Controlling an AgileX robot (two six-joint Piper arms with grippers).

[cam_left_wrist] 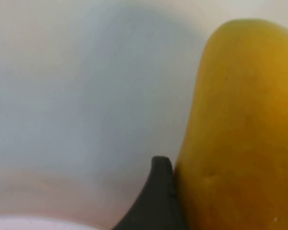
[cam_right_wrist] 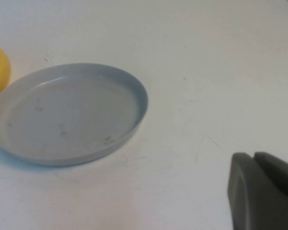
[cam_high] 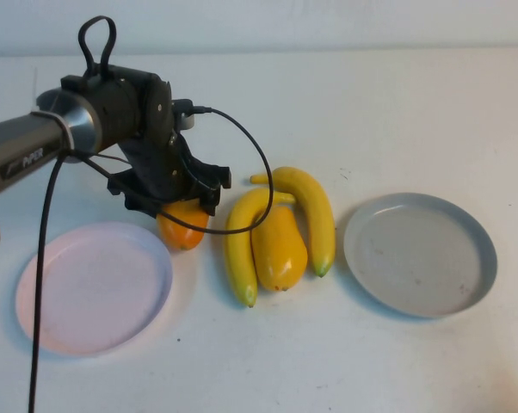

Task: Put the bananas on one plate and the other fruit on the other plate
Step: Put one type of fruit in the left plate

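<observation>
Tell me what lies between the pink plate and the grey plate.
In the high view: orange fruit under the left gripper, two bananas, and yellow fruit between them.

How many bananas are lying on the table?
2. One banana lies left of the yellow mango-like fruit, the other banana curves along its right side. Nothing suggests more are hidden.
</observation>
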